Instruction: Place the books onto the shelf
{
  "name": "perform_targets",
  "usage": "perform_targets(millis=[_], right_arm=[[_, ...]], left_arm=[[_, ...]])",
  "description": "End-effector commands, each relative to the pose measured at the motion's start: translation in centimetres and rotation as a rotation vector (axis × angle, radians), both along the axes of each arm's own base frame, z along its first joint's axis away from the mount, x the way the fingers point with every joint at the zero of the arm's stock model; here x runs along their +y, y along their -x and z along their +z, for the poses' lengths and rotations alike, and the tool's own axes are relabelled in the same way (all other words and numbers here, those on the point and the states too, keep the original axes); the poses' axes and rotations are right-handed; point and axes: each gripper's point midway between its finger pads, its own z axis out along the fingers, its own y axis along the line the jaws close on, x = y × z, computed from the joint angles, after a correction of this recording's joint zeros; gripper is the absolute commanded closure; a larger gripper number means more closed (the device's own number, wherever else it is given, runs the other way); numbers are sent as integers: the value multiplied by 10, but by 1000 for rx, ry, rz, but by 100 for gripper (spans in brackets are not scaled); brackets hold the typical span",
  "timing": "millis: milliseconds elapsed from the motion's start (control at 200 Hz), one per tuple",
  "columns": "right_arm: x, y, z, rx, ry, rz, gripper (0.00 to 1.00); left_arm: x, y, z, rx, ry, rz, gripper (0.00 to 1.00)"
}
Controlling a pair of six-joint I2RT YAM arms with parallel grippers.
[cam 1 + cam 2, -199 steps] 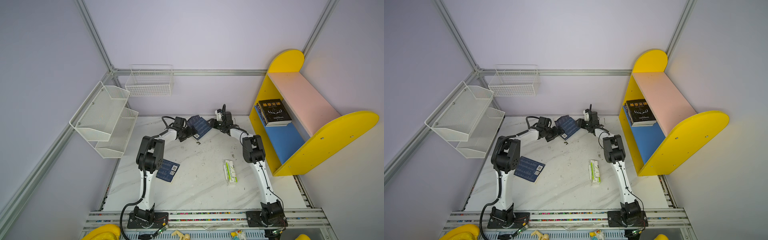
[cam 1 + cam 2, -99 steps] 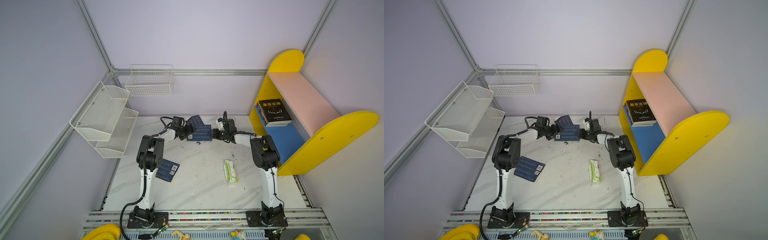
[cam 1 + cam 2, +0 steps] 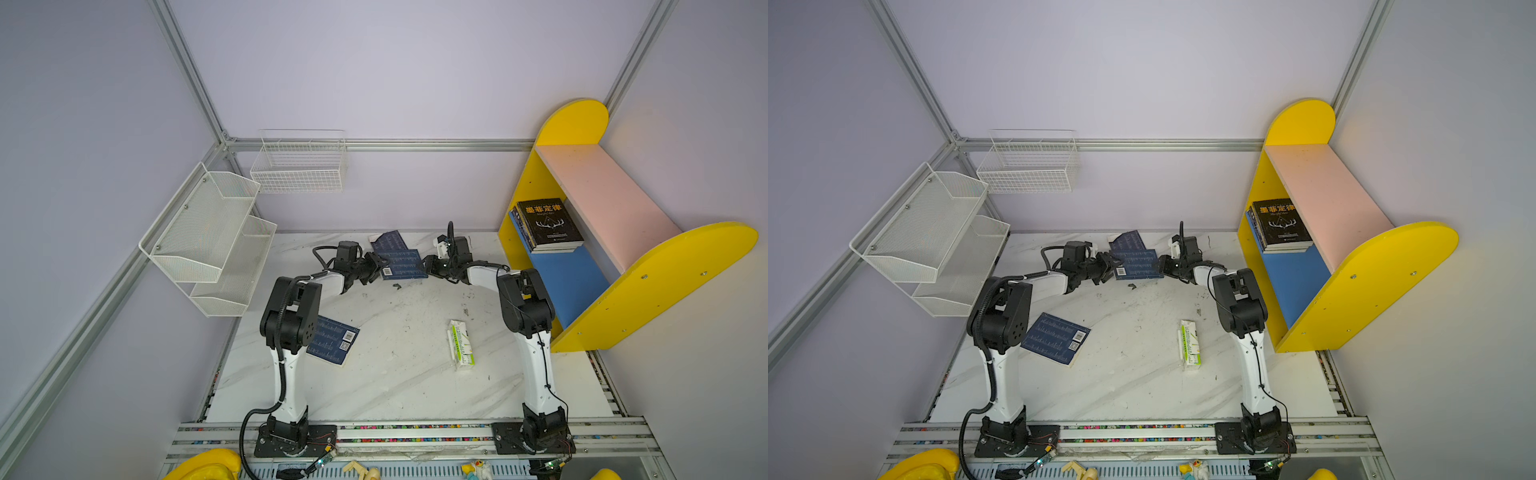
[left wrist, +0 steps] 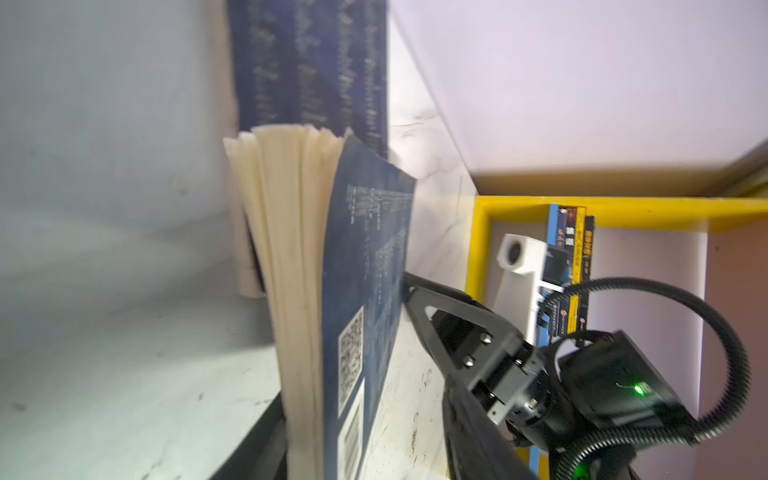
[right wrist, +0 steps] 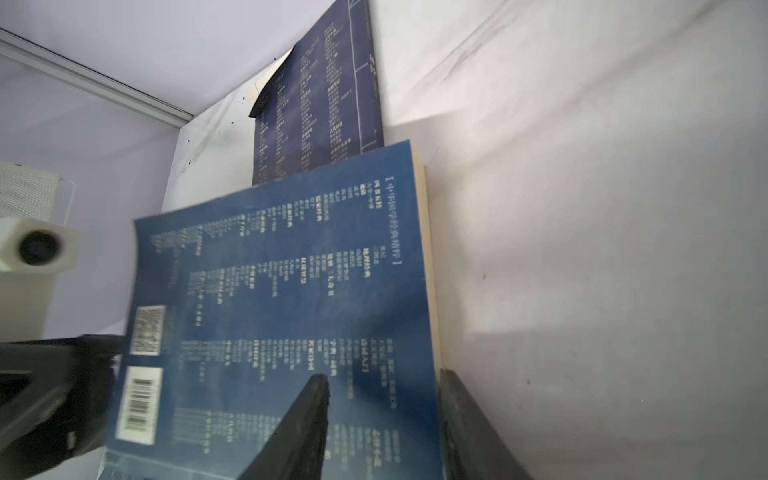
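Navy book (image 3: 402,262) hangs over the back of the table (image 3: 415,386), mid-handover it seems: the right gripper (image 3: 429,266) pinches one end, the left gripper (image 3: 379,264) straddles the barcode end, its grip unclear, so next the left alone should hold it.

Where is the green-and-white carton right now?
In both top views the carton lies flat on the right half of the table, just left of the white lower link of the right arm.

Three unshelved books (image 3: 402,264) (image 3: 388,240) (image 3: 335,341), one carton (image 3: 460,344)
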Motion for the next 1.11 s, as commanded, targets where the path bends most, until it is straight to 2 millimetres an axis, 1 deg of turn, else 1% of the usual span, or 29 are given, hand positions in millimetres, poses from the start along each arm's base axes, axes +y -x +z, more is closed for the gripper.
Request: perform_targets(millis=[0,65,165,250,325,415,455,515,615,655,745,780,785,795,850,925,1010,1065,1100], right_arm=[[2,5,-7,33,-10,12,53],[-3,4,-3,26,-11,4,53],[-7,5,5,11,-14,7,51],[-10,6,13,-4,-8,6,47],[-13,7,18,-10,-2,6,42],[-17,5,22,-13,17,-18,34],[-24,3,22,-9,35,-48,31],[-33,-2,27,0,49,-98,29],[-49,-11,51,10,9,-175,27],[-54,-13,63,15,-15,-191,26],[-65,-16,91,22,-83,-222,25],[-67,-15,102,24,-113,-222,25],[-68,-14,106,22,-121,-222,24],[-67,-14,107,24,-125,-220,24],[-68,-10,124,27,-169,-213,23],[-69,-3,145,32,-230,-185,21],[-65,8,163,63,-317,-122,20],[-63,15,173,89,-362,-86,18],[-61,20,177,109,-386,-64,14]], left_arm=[[-11,5,42,-89,55,-31,58],[-9,5,40,-73,50,-19,64],[-7,5,33,-35,36,-7,76],[-8,5,28,-10,25,-7,79],[-9,5,31,-11,19,-9,83],[-9,4,37,-22,3,-10,87],[-10,4,41,-33,-15,-13,89],[-9,3,47,-52,-60,-24,94],[-7,1,66,-104,-164,-59,100],[-6,0,76,-134,-208,-77,100],[-5,1,106,-226,-312,-122,100],[-7,3,119,-267,-356,-141,100],[-6,3,120,-270,-365,-142,100],[-6,3,125,-284,-381,-143,100],[-8,8,142,-344,-471,-170,100],[-16,19,162,-431,-572,-224,100],[-27,34,174,-509,-666,-281,100],[-33,44,176,-539,-731,-318,100],[-39,51,176,-560,-776,-347,100]])
